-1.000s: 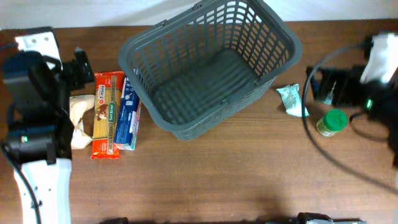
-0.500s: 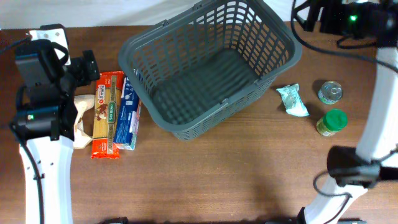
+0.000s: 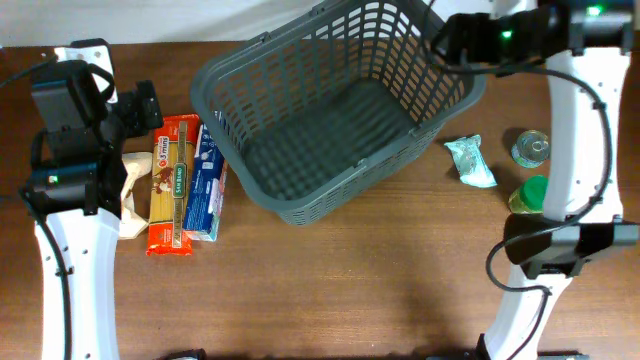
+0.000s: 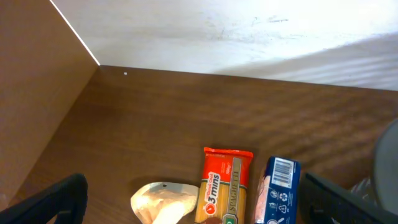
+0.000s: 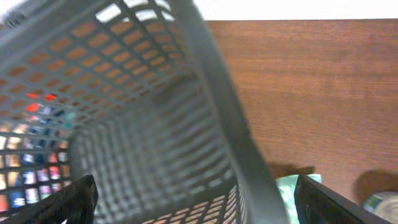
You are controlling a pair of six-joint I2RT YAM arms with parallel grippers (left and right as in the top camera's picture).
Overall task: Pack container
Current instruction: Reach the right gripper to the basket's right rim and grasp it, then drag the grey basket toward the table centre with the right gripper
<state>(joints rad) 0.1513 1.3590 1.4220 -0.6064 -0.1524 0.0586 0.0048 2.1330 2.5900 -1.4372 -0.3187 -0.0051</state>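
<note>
Toward the far edge of the table the dark grey shopping basket [image 3: 330,190] sits skewed and empty, its solid bottom bare. To its left a spaghetti packet [image 3: 171,185], a blue box [image 3: 205,180] and a pale crumpled bag [image 3: 128,190] lie side by side. To its right, well apart from those, lie a teal sachet [image 3: 468,161], a tin can [image 3: 530,148] and a green-lidded jar [image 3: 533,192]. I judge that this split gives each arm its own supply. My left gripper [image 3: 140,105] hovers just behind the spaghetti packet, fingers spread wide and holding nothing, placed for a pick there. My right gripper [image 3: 447,38] hangs over the basket's right rim, fingers likewise spread and empty, so nothing is packed yet.
</note>
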